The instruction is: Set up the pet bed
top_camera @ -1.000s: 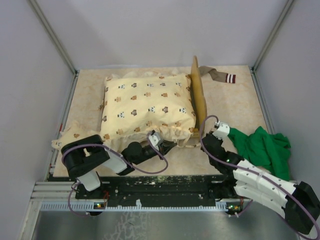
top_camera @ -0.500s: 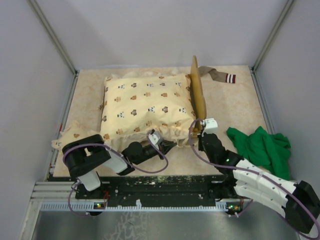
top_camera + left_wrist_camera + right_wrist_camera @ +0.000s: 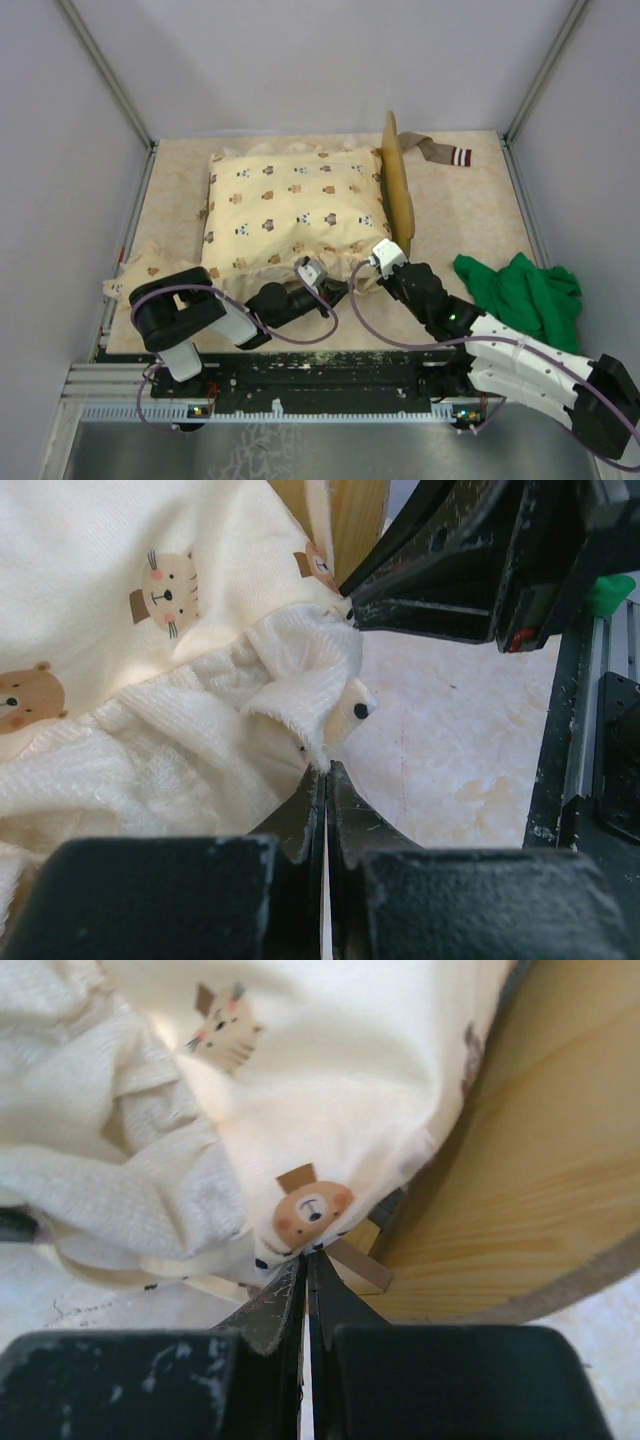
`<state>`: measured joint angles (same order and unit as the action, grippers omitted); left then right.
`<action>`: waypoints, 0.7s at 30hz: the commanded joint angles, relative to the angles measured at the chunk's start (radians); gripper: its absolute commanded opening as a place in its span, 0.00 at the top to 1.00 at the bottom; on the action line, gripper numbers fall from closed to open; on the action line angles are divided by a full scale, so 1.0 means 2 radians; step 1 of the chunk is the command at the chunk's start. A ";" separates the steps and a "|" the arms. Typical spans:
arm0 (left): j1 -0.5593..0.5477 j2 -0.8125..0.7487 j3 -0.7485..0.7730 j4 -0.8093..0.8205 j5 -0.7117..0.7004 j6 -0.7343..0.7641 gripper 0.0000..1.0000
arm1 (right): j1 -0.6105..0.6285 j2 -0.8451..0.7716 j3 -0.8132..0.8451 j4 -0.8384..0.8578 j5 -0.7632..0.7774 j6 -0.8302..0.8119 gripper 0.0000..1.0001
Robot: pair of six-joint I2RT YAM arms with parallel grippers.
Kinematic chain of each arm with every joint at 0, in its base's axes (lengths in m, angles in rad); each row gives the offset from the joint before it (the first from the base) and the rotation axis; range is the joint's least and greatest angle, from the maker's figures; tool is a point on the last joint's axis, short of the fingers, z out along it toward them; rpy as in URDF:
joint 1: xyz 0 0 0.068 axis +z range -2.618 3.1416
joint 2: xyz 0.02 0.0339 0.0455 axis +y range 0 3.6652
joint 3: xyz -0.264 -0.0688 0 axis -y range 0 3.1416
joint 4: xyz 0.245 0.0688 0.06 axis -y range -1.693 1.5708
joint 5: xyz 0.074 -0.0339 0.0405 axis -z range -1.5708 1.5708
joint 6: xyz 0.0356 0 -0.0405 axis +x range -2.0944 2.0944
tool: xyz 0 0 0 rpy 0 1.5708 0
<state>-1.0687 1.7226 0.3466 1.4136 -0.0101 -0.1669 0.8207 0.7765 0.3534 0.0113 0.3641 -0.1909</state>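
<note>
The pet bed stands mid-table, its light-wood scalloped headboard [image 3: 398, 188] upright on the right side. A cream animal-print quilt [image 3: 290, 205] and pillow cover its base. My left gripper [image 3: 340, 290] is shut on the quilt's white lower edge [image 3: 300, 695], low at the bed's near right corner. My right gripper [image 3: 364, 271] is shut, its tips pressed against the quilt's printed corner [image 3: 312, 1210] beside the headboard's wood [image 3: 540, 1190]. In the left wrist view the left gripper [image 3: 325, 773] faces the right gripper's fingers [image 3: 440, 575]. The right wrist view shows the right gripper [image 3: 305, 1257].
A green cloth [image 3: 522, 290] lies crumpled at the right. A brown strap with striped end [image 3: 440, 152] lies behind the headboard. More quilt fabric [image 3: 140, 265] spills out at the near left. Grey walls close in the table on three sides.
My right gripper has swung left from beside the green cloth to the quilt's corner at the headboard's foot. My left gripper has stayed in place.
</note>
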 commanded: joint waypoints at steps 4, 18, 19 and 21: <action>0.007 0.004 0.012 0.025 0.009 -0.020 1.00 | 0.012 0.028 0.003 -0.007 0.018 -0.111 1.00; 0.009 0.012 0.002 0.057 0.018 -0.035 1.00 | 0.012 0.050 -0.028 0.011 -0.049 -0.127 1.00; 0.010 0.011 -0.001 0.060 0.019 -0.034 1.00 | 0.012 0.048 -0.029 0.013 -0.053 -0.128 1.00; 0.012 0.009 -0.004 0.062 0.022 -0.034 1.00 | 0.012 0.040 -0.035 0.022 -0.077 -0.138 1.00</action>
<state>-1.0576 1.7348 0.3508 1.4487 0.0128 -0.2138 0.8356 0.8757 0.2749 -0.0055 0.2855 -0.4282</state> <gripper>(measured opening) 0.004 0.005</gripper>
